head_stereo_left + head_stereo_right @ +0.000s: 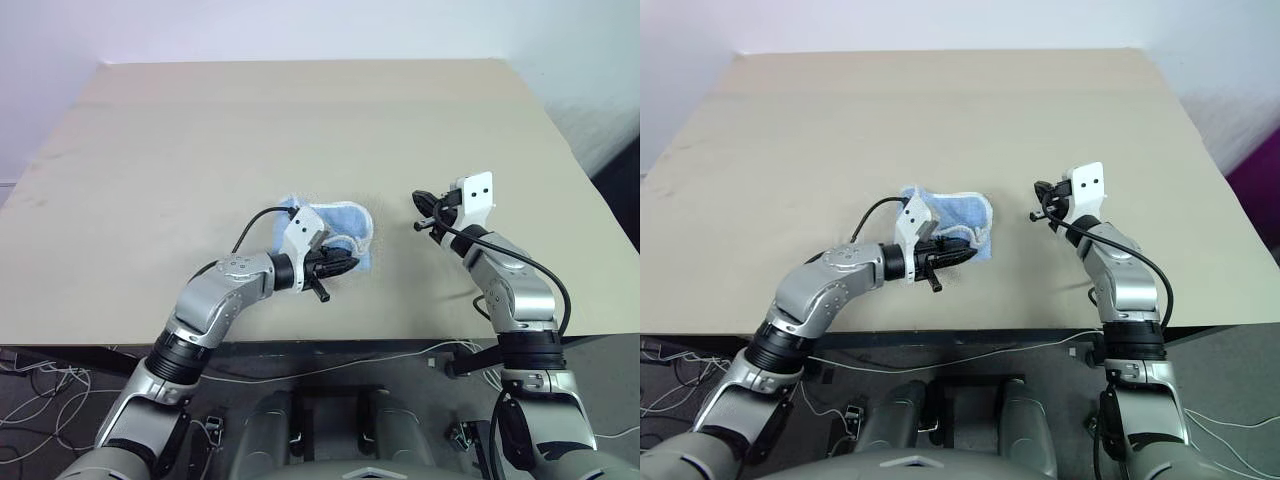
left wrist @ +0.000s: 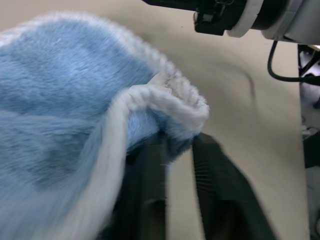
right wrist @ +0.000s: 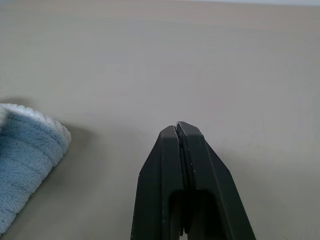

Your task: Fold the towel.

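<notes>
Lying bunched near the middle of the tan table [image 1: 150, 150], the towel [image 1: 345, 222] is a light blue terry cloth, plush and fuzzy, with a paler stitched border that curls over in a rounded fold. It is crumpled into a compact, roughly squarish heap, so no clear long axis can be told; its folded edge faces the right gripper. The left gripper [image 2: 180, 150] sits at the towel's near edge, its smooth black fingers [image 2: 220, 190] standing slightly apart with a lip of the white-edged cloth between them. The right gripper [image 3: 178, 131] hangs above bare table, just beside the towel and apart from it, its two tapered black fingers pressed together on nothing.
</notes>
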Motion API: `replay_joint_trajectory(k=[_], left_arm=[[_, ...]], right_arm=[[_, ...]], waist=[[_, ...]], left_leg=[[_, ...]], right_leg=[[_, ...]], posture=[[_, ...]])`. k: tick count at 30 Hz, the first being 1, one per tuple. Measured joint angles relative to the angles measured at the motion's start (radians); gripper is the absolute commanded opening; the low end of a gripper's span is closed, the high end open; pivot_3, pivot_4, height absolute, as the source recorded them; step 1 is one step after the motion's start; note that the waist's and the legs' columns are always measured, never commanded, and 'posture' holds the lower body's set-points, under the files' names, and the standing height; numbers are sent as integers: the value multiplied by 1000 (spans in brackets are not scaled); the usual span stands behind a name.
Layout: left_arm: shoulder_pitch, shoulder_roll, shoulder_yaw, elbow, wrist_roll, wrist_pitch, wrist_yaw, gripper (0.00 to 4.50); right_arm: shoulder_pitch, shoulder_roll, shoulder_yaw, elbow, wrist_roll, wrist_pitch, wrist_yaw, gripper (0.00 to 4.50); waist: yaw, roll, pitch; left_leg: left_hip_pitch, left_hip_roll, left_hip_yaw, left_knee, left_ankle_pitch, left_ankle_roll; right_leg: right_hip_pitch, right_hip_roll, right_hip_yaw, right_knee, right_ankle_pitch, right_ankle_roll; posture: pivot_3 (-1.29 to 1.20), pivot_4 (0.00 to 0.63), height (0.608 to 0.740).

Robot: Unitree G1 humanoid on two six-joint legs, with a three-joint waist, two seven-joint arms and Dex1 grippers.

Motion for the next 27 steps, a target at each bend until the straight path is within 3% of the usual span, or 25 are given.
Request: replay_joint_trajectory(k=[7, 12, 16, 19, 27], left_arm=[[42, -8, 70, -62, -70, 38, -37, 4335], [50, -25, 144, -110, -135, 44, -49, 4449], [27, -71, 292, -129, -218, 34, 14, 4449], [11, -63, 375, -118, -213, 15, 80, 3827], [66, 82, 445, -14, -79, -80, 103, 1034]], right_arm=[[0, 1, 1, 0, 0, 1, 0, 0], [0, 1, 1, 0, 0, 5, 0, 0], [0, 1, 1, 0, 0, 7, -1, 0], [0, 2, 1, 0, 0, 11, -2, 0], [0, 8, 2, 0, 0, 12, -2, 0]], waist=[[0, 0, 0], [0, 0, 0], [0, 0, 0], [0, 0, 0], [0, 0, 0]], left_leg=[[0, 0, 0, 0, 0, 0], [1, 0, -1, 1, 0, 0], [1, 0, -1, 1, 0, 0], [2, 0, -1, 1, 0, 0], [2, 0, -1, 1, 0, 0]], right_leg=[[1, 0, 0, 0, 0, 0], [1, 0, 0, 1, 0, 0], [2, 0, 0, 1, 0, 0], [3, 0, 0, 1, 0, 0], [3, 0, -1, 1, 0, 0]], posture=[[0, 150, 740], [0, 150, 740], [0, 150, 740], [0, 150, 740], [0, 150, 740]])
